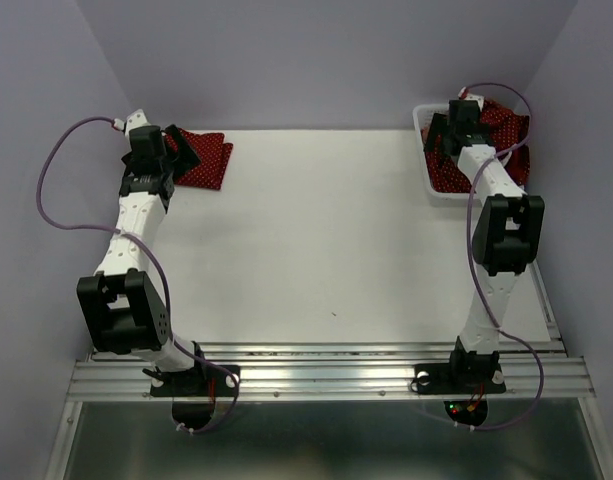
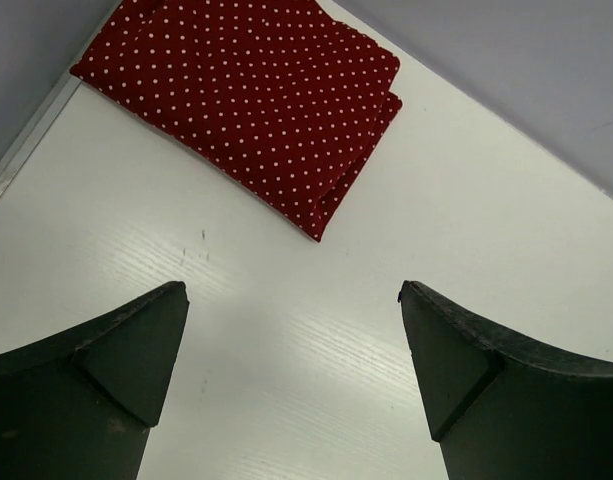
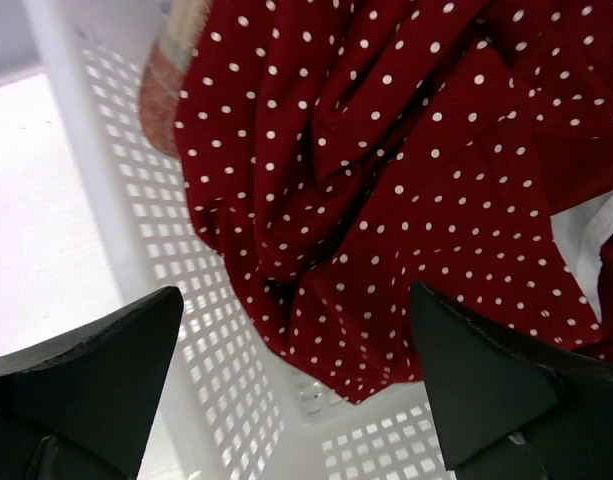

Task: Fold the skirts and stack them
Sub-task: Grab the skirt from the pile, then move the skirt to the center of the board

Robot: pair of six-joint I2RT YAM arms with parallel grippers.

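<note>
One dotted skirt (image 1: pixel 201 160) (image 2: pixel 256 90), dark red with small white dots, lies folded flat in a neat rectangle at the far left corner of the table (image 1: pixel 326 230), its layered edges showing along one side. A second dotted skirt (image 1: pixel 508 125) (image 3: pixel 386 200) of the same cloth lies crumpled in the basket (image 1: pixel 421 125) (image 3: pixel 156 230) at the far right. A plaid skirt (image 3: pixel 171 70), red and cream, shows only as an edge beside it against the basket wall.

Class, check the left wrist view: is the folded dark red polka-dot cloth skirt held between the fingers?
No: the folded dark red polka-dot skirt lies on the white table, apart from the open black fingers.
</note>
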